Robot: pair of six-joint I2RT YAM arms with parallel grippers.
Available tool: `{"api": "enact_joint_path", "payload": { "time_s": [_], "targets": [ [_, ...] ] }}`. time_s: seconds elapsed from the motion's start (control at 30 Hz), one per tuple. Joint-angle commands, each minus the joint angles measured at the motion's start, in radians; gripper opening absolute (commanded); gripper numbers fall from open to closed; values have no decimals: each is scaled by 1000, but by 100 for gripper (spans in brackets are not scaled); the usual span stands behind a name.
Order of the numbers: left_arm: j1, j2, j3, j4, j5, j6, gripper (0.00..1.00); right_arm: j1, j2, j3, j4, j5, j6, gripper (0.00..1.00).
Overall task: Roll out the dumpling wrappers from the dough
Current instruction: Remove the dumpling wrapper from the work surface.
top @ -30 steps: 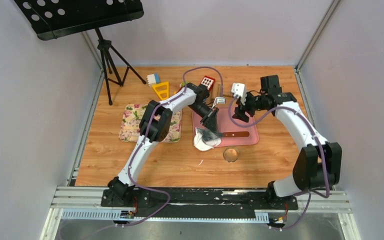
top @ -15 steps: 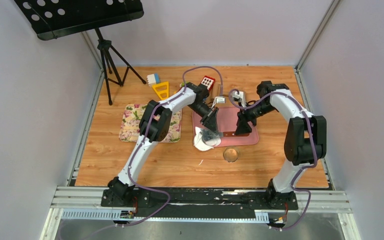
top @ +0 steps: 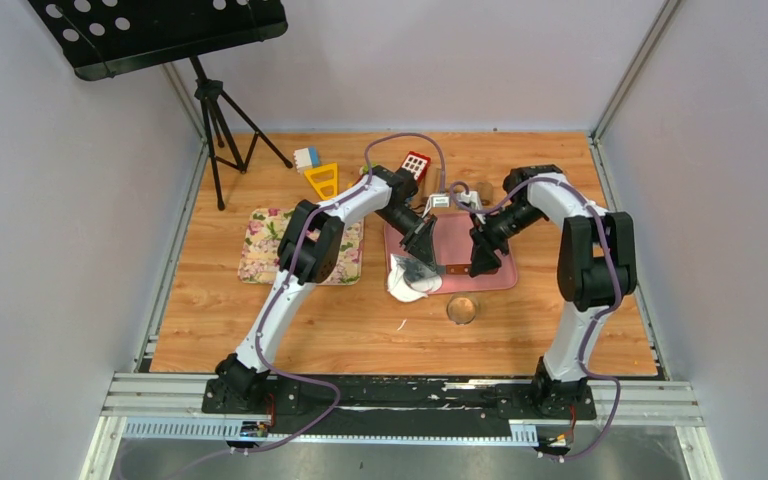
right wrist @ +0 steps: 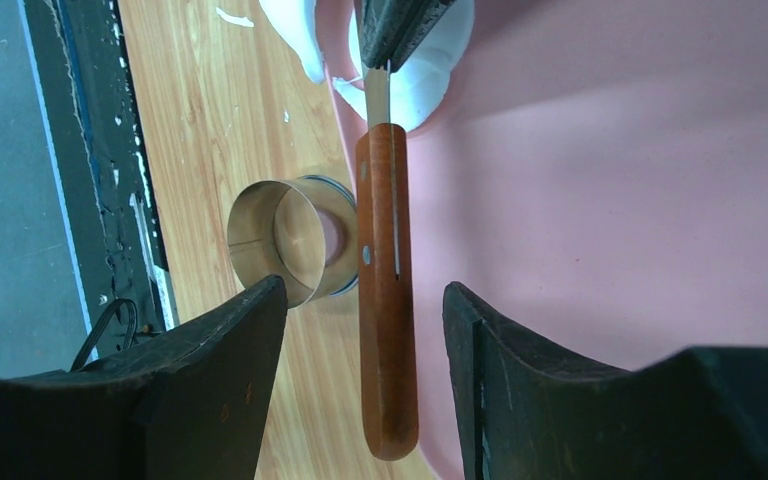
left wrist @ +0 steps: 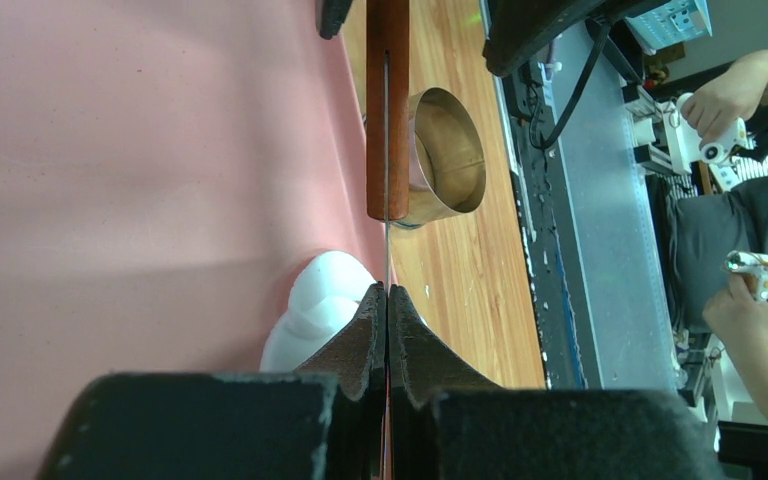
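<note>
A wooden-handled knife [top: 457, 269] lies level over the near edge of the pink mat [top: 455, 235]. My left gripper [left wrist: 388, 290] is shut on its thin metal blade [right wrist: 377, 90]. The brown handle [left wrist: 388, 110] points right, into my right gripper [right wrist: 365, 288]. That gripper is open, one finger on each side of the handle [right wrist: 385, 300] and neither touching it. White dough [left wrist: 315, 310] lies at the mat's near left corner [top: 405, 285], partly under my left gripper. I cannot tell whether any piece is a round dumpling wrapper.
A small metal ring [top: 462, 309] stands on the wood just in front of the mat, close to the handle [right wrist: 295, 235]. A floral cloth [top: 260, 245] lies left. Toy blocks [top: 322, 178] sit at the back. A tripod [top: 215, 120] stands far left.
My right arm swung down from the back of the mat, and its gripper now straddles the knife handle, jaws slightly narrower. My left gripper held still on the blade.
</note>
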Motion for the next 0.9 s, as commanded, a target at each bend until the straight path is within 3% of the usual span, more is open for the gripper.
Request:
{"api": "enact_joint_path", "payload": {
  "time_s": [0.0,0.2,0.3,0.37,0.43,0.47,0.67,0.77,0.87],
  "targets": [
    [2,-70,1,19,36,8,0,12,35,49,-20,16,-33,59],
    [3,-76,-1,47,40,-19,0,34,103,82,-73,30,-67,52],
    [2,-77,-6,55,36,-21,0,38,130,113,-121,21,-86,42],
    [3,-76,-8,60,33,-24,0,41,147,132,-158,15,-105,29],
    [3,-77,-9,65,27,-27,0,41,176,165,-204,10,-119,6],
    [2,-78,-11,73,25,-32,0,41,190,185,-231,8,-129,0],
    [12,-103,-44,209,20,-181,0,44,191,182,-286,18,-180,0],
    [28,-129,-51,273,19,-247,22,49,167,153,-287,32,-195,0],
    [51,-176,-65,347,16,-325,57,50,143,122,-287,41,-203,0]
  ]
}}
